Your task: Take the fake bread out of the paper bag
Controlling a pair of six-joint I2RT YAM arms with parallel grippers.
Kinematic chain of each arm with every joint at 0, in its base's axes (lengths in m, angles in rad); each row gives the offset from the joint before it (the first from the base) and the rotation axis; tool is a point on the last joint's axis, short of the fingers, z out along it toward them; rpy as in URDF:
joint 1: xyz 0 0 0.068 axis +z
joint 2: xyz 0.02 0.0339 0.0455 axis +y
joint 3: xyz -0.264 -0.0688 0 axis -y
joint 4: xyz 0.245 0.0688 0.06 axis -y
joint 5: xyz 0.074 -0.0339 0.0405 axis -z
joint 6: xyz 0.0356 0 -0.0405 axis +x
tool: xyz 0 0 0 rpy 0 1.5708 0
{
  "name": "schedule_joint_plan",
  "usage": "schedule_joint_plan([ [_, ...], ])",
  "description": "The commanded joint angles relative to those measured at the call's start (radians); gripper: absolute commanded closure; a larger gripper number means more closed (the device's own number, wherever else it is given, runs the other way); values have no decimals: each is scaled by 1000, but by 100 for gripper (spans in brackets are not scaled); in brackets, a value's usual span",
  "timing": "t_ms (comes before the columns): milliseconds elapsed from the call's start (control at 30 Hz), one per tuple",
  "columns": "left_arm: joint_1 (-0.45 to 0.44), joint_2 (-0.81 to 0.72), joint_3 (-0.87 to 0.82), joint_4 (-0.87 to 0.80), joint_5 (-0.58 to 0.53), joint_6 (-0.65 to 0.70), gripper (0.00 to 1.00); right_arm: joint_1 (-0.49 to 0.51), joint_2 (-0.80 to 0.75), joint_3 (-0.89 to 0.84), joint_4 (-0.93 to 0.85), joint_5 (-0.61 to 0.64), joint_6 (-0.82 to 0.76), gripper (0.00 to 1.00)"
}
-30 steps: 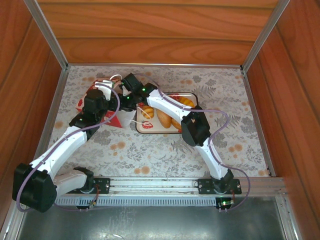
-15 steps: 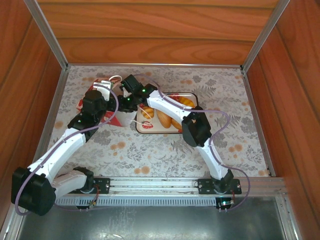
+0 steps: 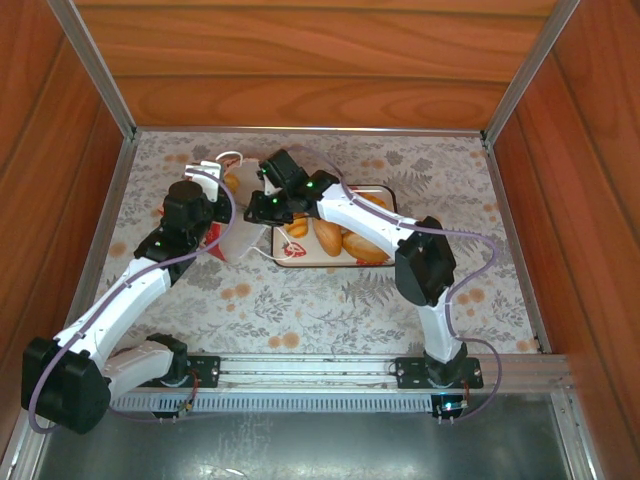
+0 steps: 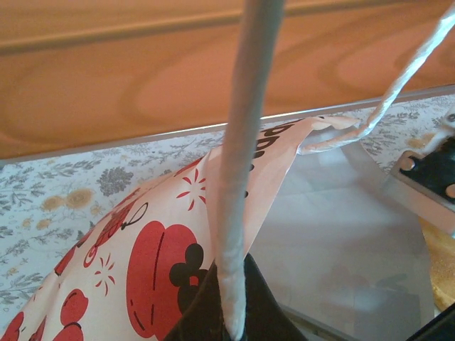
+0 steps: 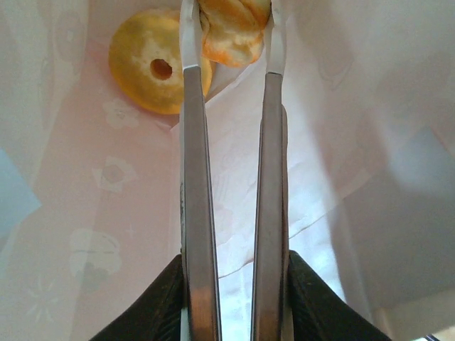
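Reaching right gripper (image 5: 232, 15): I am seeing it deep inside the paper bag (image 3: 240, 222). Its two long fingers are pressing on either side of a pastry (image 5: 229, 41), an orange-gold piece of the fake bread, and pinching it at the tips.
Left gripper (image 4: 231, 321): it is clamping tight on a white cord handle (image 4: 242, 142) of the bag, and the cord is running straight up out of the dark jaws.
Paper bag: it is sitting on the far left part of the floral table (image 3: 400, 300), tipping with its mouth facing right toward the right arm. White paper is showing on top and red strawberry print lower down. I cannot tell whether it is lying fully flat.
Bread in the bag: a round golden bun (image 5: 158, 65) with a small hole in its middle is lying against the bag's inner wall, just left of the pinched pastry and apart from the fingers.
Tray (image 3: 312, 262): it is lying flat just right of the bag, near the table's middle, and is carrying several golden loaves (image 3: 328, 237) side by side.
Right arm: it is stretching across the tray's far left corner into the bag.
Surroundings: wooden walls (image 3: 320, 60) are enclosing the table on the left, right and far sides.
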Motion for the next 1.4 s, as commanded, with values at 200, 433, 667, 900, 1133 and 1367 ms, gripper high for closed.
schedule_joint_plan([
  [200,-7,7,2,17,-41,-5,100,-6,-97,-39,12,26,-35,100],
  [433,-5,30,12,17,-65,-14,100,-6,-215,-109,0,63,-47,100],
  [667,-5,45,22,20,-76,-27,100,-6,-324,-158,-20,91,-46,100],
  [900,-2,72,41,22,-122,-62,100,-6,-425,-178,-97,103,-55,100],
  [1133,1,84,49,31,-115,-31,100,-6,-622,-253,-259,184,-60,100],
  [1367,7,70,37,40,-34,101,100,-7,-775,-284,-449,290,-44,100],
])
